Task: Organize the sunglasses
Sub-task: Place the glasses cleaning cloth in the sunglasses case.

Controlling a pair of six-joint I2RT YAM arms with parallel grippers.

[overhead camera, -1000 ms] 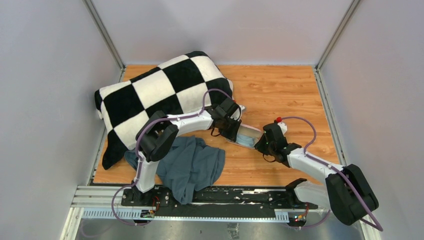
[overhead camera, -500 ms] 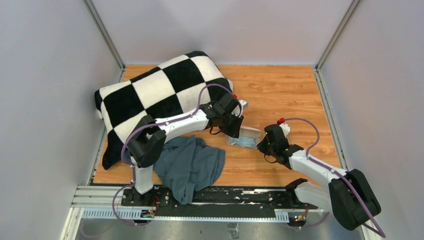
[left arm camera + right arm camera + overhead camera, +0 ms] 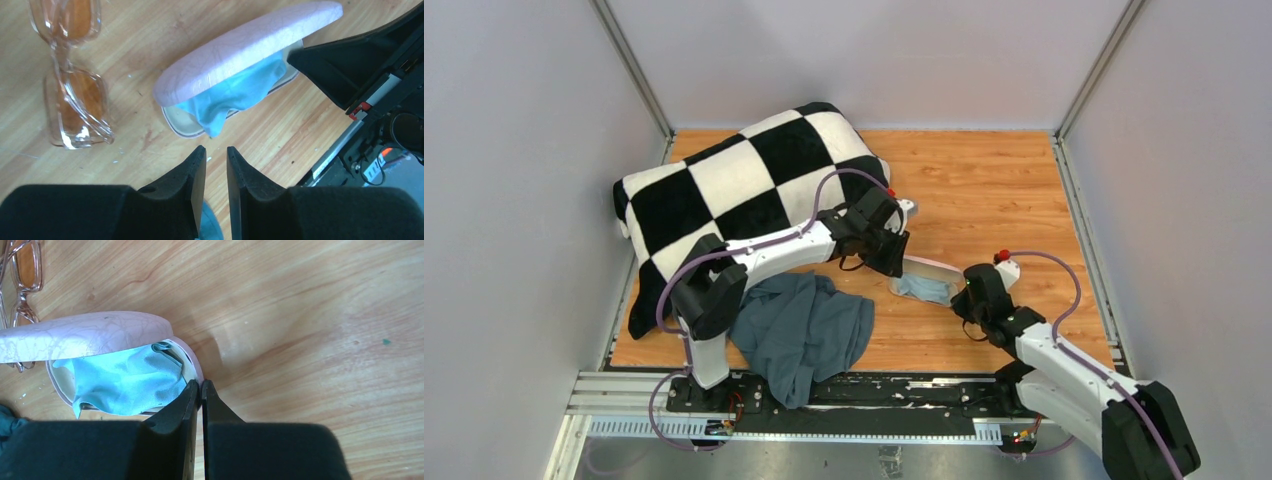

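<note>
The sunglasses (image 3: pixel 70 95), with orange lenses and a clear thin frame, lie folded on the wood floor at the left of the left wrist view and show again at the corner (image 3: pixel 25 270). The pink case (image 3: pixel 927 266) stands half open, lid (image 3: pixel 245 47) raised, a light-blue cloth (image 3: pixel 125 380) spilling from it. My right gripper (image 3: pixel 200 386) is shut on the rim of the case's lower half. My left gripper (image 3: pixel 216 152) hovers just short of the case's other end, its jaws a narrow gap apart with nothing between them. In the top view the sunglasses are hidden under the left gripper (image 3: pixel 892 262).
A black-and-white checkered blanket (image 3: pixel 744 190) covers the back left of the floor. A grey-blue garment (image 3: pixel 809 330) lies crumpled near the left arm's base. Grey walls close in three sides, and a metal rail (image 3: pixel 844 405) runs along the front.
My right gripper has closed on the case rim and drawn back to the right, and the case has shifted with it. My left gripper has moved slightly toward the blanket and opened a little.
</note>
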